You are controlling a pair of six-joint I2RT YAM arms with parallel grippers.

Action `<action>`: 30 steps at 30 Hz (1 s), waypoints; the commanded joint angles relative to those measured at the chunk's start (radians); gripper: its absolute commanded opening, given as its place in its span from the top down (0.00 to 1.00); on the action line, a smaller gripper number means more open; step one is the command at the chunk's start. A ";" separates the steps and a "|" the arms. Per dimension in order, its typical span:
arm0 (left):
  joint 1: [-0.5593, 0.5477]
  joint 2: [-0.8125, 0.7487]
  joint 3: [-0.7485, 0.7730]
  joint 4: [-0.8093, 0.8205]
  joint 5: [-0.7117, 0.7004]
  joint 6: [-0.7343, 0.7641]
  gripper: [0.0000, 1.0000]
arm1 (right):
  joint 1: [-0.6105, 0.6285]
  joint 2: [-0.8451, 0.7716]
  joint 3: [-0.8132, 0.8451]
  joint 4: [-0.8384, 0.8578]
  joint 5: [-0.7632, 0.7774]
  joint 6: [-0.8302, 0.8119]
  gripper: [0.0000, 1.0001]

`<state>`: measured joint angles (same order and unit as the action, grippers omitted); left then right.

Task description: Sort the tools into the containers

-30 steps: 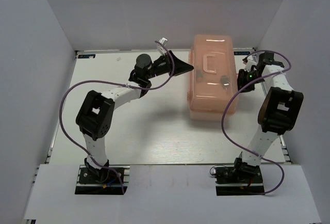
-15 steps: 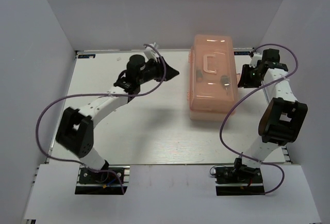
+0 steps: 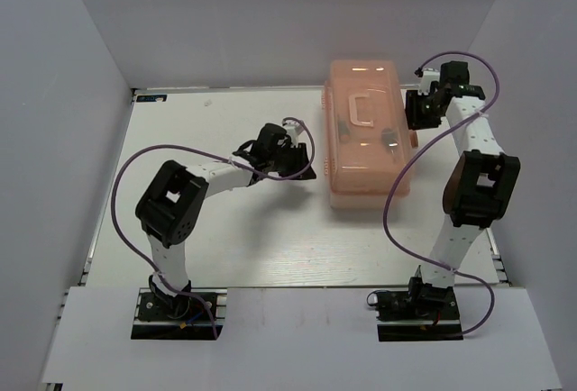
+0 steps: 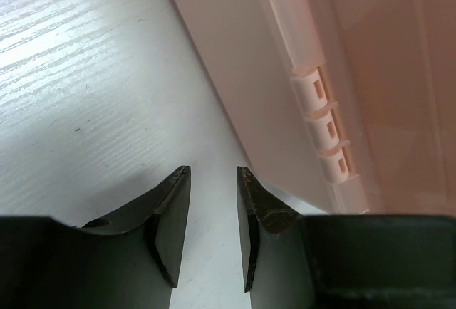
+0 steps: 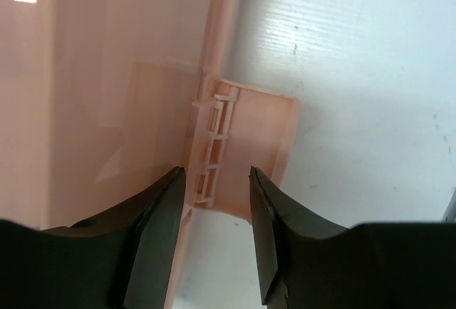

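Observation:
The peach-pink toolbox (image 3: 368,152) stands closed at the back right of the table, its moulded handle (image 3: 361,110) on top. Dim dark tool shapes (image 3: 393,139) show through the lid; no tool lies loose in view. My left gripper (image 3: 305,168) is open and empty, low beside the toolbox's left wall. In the left wrist view its jaws (image 4: 212,172) stand apart over bare table, with the box's hinge side (image 4: 324,120) to the right. My right gripper (image 3: 416,112) is open at the box's right side. In the right wrist view its jaws (image 5: 216,174) straddle the side latch (image 5: 246,145) without closing on it.
The white table (image 3: 243,229) lies between white enclosure walls (image 3: 81,94). Purple cables (image 3: 397,202) loop from both arms, the right one hanging by the toolbox's front right corner. The arm bases (image 3: 176,305) sit at the near edge.
My left gripper has swung from the back of the table down to the toolbox's left wall. My right gripper has moved back along the right side to the latch.

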<state>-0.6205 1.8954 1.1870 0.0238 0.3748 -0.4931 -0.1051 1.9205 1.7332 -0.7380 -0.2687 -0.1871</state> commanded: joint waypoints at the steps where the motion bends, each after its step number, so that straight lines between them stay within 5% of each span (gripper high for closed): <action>1: -0.004 -0.070 -0.017 0.001 -0.024 0.027 0.58 | 0.067 0.017 0.048 -0.038 -0.104 -0.005 0.52; 8: -0.004 -0.091 -0.044 -0.008 -0.033 0.036 0.58 | 0.104 0.003 0.016 -0.021 0.000 -0.017 0.52; 17: 0.015 -0.203 -0.063 -0.117 -0.160 0.048 0.55 | 0.104 -0.161 -0.167 0.129 0.325 0.028 0.49; 21: 0.015 -0.358 -0.095 -0.237 -0.353 0.103 0.37 | 0.102 -0.335 -0.252 0.149 0.381 0.012 0.32; 22: 0.015 -0.393 -0.108 -0.257 -0.373 0.116 0.21 | 0.102 -0.366 -0.277 0.147 0.331 -0.008 0.10; 23: 0.015 -0.429 -0.109 -0.274 -0.395 0.152 0.19 | 0.104 -0.421 -0.328 0.147 0.316 -0.021 0.09; 24: 0.015 -0.494 -0.122 -0.309 -0.395 0.168 0.05 | 0.104 -0.480 -0.384 0.164 0.313 -0.023 0.09; 30: 0.024 -0.653 -0.158 -0.444 -0.416 0.232 0.00 | 0.102 -0.606 -0.526 0.175 0.312 -0.028 0.09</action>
<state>-0.6029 1.2980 1.0550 -0.2928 0.0013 -0.3153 -0.0036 1.3174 1.2293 -0.5919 0.0307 -0.1997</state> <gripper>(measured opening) 0.996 0.907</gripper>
